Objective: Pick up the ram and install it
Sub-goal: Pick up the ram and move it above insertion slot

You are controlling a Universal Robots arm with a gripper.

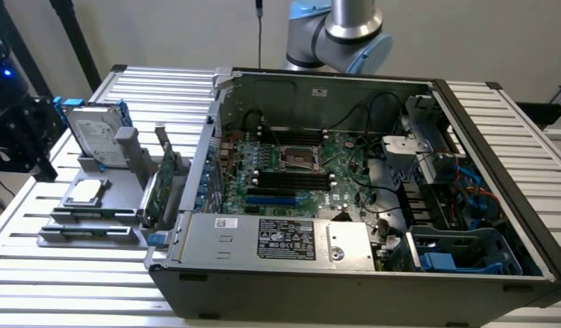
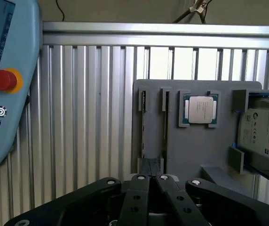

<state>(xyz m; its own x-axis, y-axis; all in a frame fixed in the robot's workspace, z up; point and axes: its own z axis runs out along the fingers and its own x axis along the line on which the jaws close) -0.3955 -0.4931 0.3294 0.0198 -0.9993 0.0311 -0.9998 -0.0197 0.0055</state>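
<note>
Ribbed silver aluminium desk (image 1: 43, 287) is occupied by open black computer case (image 1: 353, 294). Grey plastic parts holder (image 2: 209, 155) is set beside case. Black two-fingered hand (image 2: 149, 165) is fully closed, nothing gripped, pointed toward holder. Long thin ram stick (image 2: 165, 125) is seated edge-up in holder slot, beside square silver processor (image 2: 201, 109).

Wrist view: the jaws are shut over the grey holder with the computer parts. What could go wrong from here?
1. The jaws are shut and seem aimed between two narrow slots of the grey holder. Lowered like this, they may strike a part's edge instead of straddling it.
2. The slots are neighbours and their contents are seen edge-on, so the wrong part might be taken.
3. The CPU and hard drive sit close by and could be bumped.
</note>
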